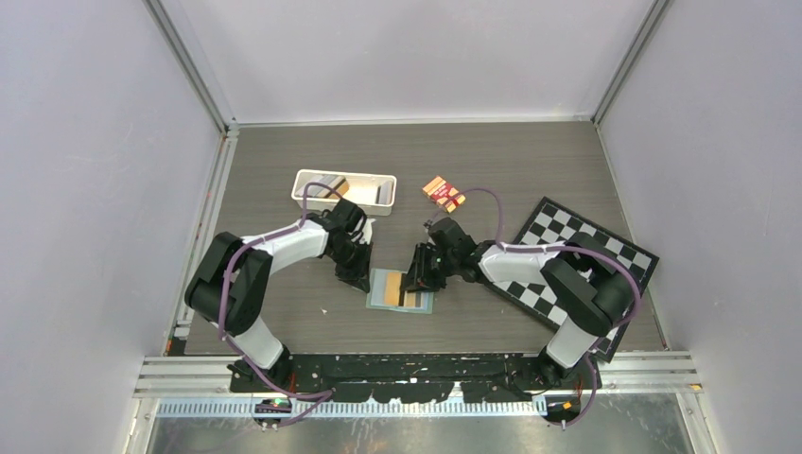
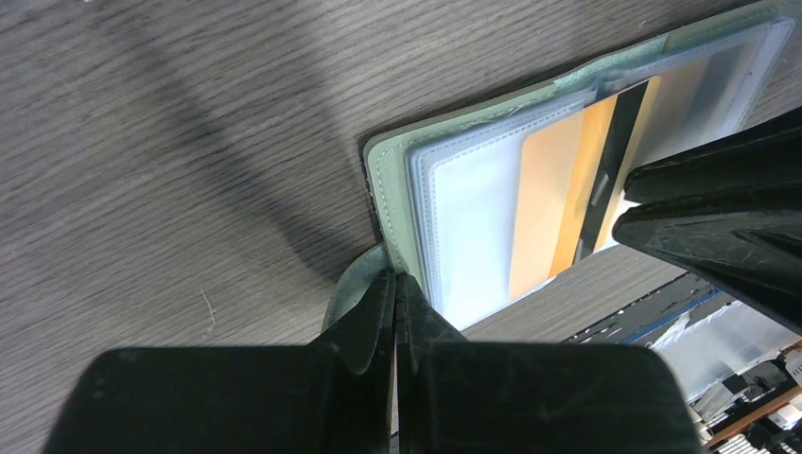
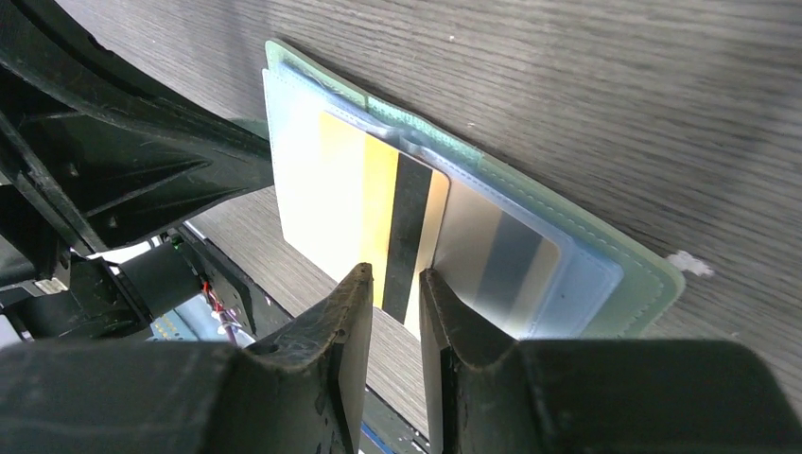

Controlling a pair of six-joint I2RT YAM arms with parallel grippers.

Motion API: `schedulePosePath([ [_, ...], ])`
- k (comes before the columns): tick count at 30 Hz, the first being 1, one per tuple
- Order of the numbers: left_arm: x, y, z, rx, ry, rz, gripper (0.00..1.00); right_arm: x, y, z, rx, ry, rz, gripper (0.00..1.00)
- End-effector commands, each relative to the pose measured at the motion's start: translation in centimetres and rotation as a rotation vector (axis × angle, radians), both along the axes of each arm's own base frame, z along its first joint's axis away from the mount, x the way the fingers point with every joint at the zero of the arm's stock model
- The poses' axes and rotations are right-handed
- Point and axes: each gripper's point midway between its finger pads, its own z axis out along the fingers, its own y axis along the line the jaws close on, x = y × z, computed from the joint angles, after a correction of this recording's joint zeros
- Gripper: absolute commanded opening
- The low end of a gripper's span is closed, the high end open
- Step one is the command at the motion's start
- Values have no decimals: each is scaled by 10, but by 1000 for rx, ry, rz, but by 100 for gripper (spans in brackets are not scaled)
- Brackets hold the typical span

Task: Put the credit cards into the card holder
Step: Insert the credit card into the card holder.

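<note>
Where pale lilac walls (image 1: 85,142) box in a dark wood-grain bench (image 1: 284,170), the sage-green card holder (image 1: 381,284) lies open near the front, a gold card (image 3: 378,180) partly inside a clear pocket (image 3: 530,255). The left jaws are closed at its clasp tab (image 2: 350,284), and the right jaws stand slightly parted over the card.

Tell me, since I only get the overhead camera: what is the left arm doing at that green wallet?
Observer: The left fingers are shut on the green tab at the card holder's corner.
Operator: And the right arm?
Observer: The right fingers stand slightly apart, either side of the gold card's near edge. The card's far end is tucked under a clear pocket lip.
Operator: Any other card inside?
Observer: Yes, a silver-grey card shows under clear plastic beside the gold one.
</note>
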Motion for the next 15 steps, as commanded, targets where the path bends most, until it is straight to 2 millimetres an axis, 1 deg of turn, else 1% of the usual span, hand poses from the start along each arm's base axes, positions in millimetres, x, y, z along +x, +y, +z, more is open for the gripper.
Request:
schedulePosePath([
  [1, 5, -12, 3, -52, -3, -18, 0, 2, 5, -7, -37, -7, 12, 30],
  [5, 5, -13, 4, -60, -2, -20, 0, 4, 10, -8, -25, -11, 18, 29],
  [15, 3, -16, 4, -75, 8, -26, 0, 10, 22, 0, 35, -39, 28, 28],
])
